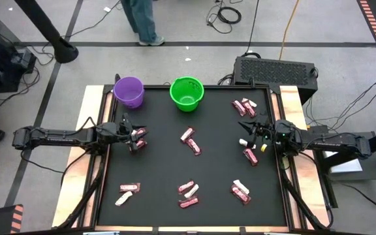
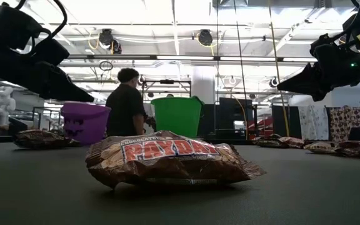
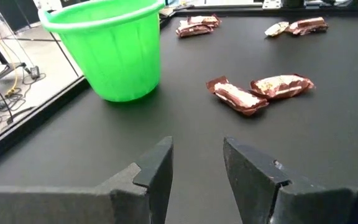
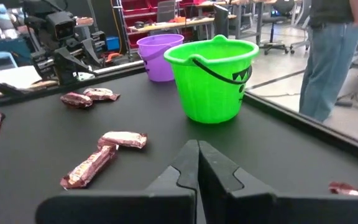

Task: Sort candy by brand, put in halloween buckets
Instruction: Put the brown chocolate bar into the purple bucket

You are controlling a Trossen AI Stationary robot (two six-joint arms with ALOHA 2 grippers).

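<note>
**Both arms up, buckets empty, candy all over the mat**

While the nearest bar, a Payday (image 2: 167,159), lies flat right at the low camera, both arms hang clear of the mat with nothing carried. The left gripper (image 3: 197,165) floats with its fingers parted and empty, out on the purple bucket's (image 1: 128,91) side of the green bucket (image 1: 187,93), just above a small cluster of bars (image 1: 138,138). The right gripper (image 4: 197,163) is pressed fully closed on nothing, on the green bucket's far side from purple, over more candy (image 1: 250,155). A pair of bars (image 1: 190,140) lies in front of the green bucket. To go well, the left gripper should drop straight onto one wrapper, pinch across its narrow width, and read the brand before choosing a pail. Behind the buckets a person (image 2: 127,103) stands off the table.
</note>
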